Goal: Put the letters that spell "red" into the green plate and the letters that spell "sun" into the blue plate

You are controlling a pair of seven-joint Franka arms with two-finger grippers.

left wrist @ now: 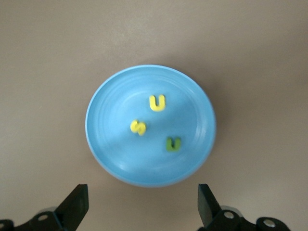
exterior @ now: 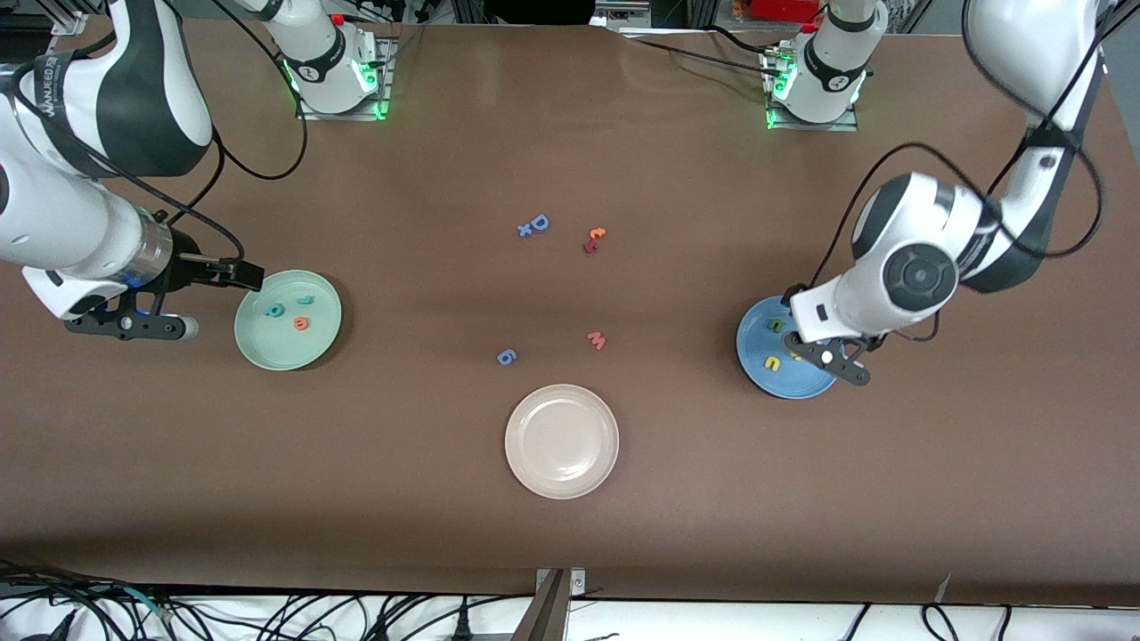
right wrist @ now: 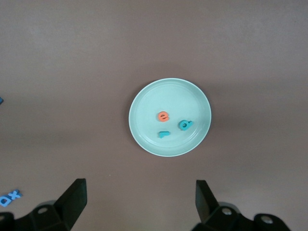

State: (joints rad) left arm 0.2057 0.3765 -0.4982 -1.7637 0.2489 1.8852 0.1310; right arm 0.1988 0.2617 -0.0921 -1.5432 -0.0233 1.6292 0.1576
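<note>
The green plate (exterior: 267, 343) (right wrist: 144, 108) lies toward the right arm's end of the table. In it are a teal r (exterior: 305, 301) (right wrist: 163, 134), an orange e (exterior: 301, 323) (right wrist: 163, 116) and a teal d (exterior: 274, 310) (right wrist: 186, 124). My right gripper (exterior: 134, 328) (right wrist: 140, 190) hangs open and empty beside that plate. The blue plate (exterior: 784, 385) (left wrist: 120, 154) holds a yellow u (exterior: 772, 363) (left wrist: 157, 102), a yellow s (left wrist: 138, 127) and a green n (exterior: 777, 326) (left wrist: 173, 143). Over this plate's edge my left gripper (exterior: 833, 356) (left wrist: 142, 192) is open and holds nothing.
A beige plate (exterior: 561, 441) lies mid-table, nearest the front camera. Loose letters lie in the middle: a blue g (exterior: 506, 357), a pink w (exterior: 596, 340), a blue D with a small x (exterior: 534, 225) (right wrist: 9, 197), and an orange and red pair (exterior: 593, 240).
</note>
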